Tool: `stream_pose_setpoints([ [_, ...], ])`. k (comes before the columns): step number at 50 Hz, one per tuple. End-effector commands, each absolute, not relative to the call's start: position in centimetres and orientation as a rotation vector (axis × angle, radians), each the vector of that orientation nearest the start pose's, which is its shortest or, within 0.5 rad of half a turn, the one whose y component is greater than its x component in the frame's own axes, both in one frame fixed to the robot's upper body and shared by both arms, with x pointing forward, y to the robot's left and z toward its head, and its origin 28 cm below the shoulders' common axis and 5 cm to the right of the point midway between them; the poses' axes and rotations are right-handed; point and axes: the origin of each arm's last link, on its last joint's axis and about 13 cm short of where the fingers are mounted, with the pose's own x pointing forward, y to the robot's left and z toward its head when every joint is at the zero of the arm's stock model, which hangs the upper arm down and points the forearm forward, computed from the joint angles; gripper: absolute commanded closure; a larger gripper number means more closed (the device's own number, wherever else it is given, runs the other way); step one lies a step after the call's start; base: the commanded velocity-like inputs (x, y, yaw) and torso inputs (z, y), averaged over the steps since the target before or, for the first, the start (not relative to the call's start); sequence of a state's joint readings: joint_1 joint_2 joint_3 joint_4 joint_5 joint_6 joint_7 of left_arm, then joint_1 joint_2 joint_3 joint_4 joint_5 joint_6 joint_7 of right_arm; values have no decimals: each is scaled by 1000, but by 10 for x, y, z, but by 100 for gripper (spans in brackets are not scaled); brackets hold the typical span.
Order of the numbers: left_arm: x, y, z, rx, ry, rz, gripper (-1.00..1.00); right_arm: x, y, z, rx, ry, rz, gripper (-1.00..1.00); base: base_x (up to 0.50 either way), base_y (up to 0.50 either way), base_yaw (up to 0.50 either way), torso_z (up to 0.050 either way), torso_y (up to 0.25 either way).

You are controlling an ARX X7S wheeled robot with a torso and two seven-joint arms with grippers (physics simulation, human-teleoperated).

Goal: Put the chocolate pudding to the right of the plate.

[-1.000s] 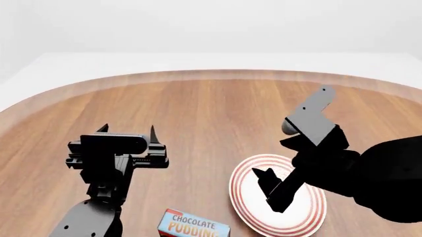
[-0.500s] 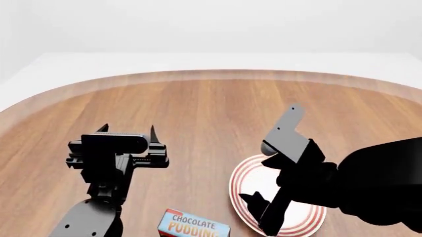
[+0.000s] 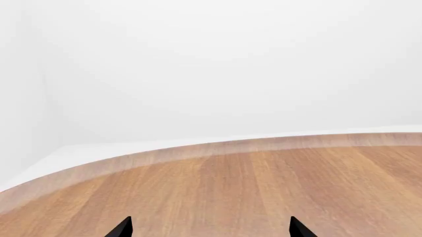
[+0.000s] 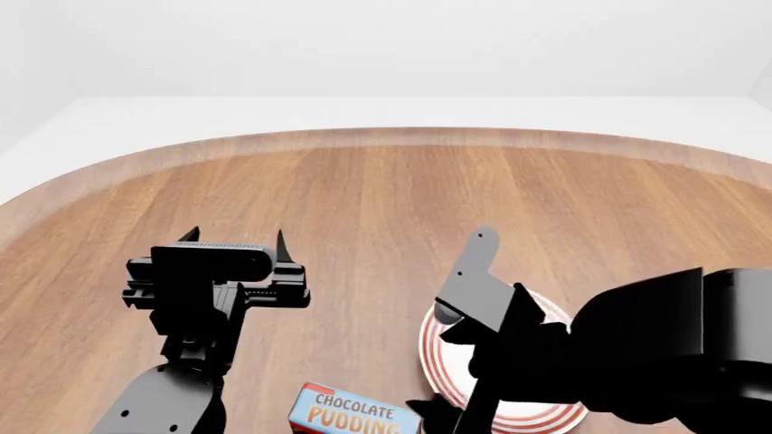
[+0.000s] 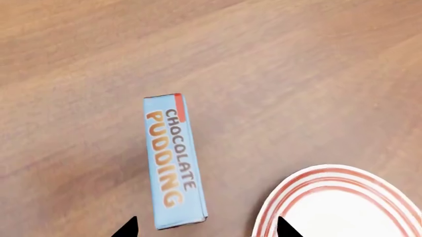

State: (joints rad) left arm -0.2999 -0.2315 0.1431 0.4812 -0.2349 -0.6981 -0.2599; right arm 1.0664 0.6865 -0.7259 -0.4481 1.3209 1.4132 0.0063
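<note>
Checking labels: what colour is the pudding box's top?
Light blue, with orange and dark brown lettering on the chocolate pudding; clearest in the right wrist view.

- You have the chocolate pudding on the table, just left of the plate, not touching it.
- Your right arm hangs over the plate.

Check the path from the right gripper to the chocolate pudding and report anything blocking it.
Nothing visible blocks it. In the right wrist view, only bare wood lies between the right gripper and the chocolate pudding. The plate sits beside the carton, apart from it, off that line.
</note>
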Motion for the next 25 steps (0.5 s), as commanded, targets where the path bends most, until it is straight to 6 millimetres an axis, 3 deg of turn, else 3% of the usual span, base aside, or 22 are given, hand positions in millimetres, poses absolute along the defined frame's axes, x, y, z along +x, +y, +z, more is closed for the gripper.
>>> stream_pose_setpoints([
  [1,245,213,131,80,-50,26,-100,253,-112,196,-470,718,1005,-100,0,0,0,0,0],
  [25,246,210,131,84,-50,16,-100,263,-97,165,-440,782,1093,-100,0,0,0,0,0],
])
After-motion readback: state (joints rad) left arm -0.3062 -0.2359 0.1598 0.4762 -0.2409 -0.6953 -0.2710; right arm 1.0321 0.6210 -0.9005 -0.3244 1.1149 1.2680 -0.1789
